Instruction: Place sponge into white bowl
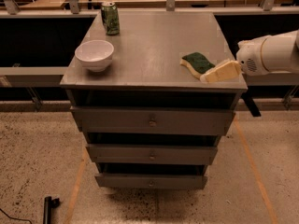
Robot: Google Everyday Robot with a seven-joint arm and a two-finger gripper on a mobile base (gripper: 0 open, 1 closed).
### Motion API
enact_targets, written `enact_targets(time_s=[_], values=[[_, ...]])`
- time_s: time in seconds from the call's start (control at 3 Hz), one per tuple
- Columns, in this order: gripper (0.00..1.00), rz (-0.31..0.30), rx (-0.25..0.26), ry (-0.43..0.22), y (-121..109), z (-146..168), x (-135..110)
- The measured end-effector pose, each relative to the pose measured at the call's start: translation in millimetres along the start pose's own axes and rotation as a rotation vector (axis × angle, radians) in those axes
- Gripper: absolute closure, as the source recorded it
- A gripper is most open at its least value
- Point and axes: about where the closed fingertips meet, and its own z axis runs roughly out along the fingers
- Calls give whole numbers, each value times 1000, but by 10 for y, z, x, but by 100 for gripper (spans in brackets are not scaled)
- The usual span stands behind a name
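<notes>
Camera view: a pale yellow blocky gripper (219, 72), grip impossible to tell, sits at the grey metal cabinet top's (154, 41) right front corner, just beside the dark green wavy-edged sponge (197, 61), well apart from the small round white bowl (94, 55).

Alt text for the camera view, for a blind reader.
The robot's pale yellow gripper sits at the right edge of a grey drawer cabinet, next to the sponge; the white bowl and a green can stand on its left.

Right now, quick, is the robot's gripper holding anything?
Gripper: next to the sponge on the drawer cabinet; open, closed or holding cannot be told.
</notes>
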Motion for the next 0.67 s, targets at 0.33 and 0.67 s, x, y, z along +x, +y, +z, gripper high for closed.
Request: enact_targets(time_s=[0.33, 0.67], values=[[0, 6, 2, -14, -54, 186, 46], [0, 45, 7, -38, -130, 366, 59]])
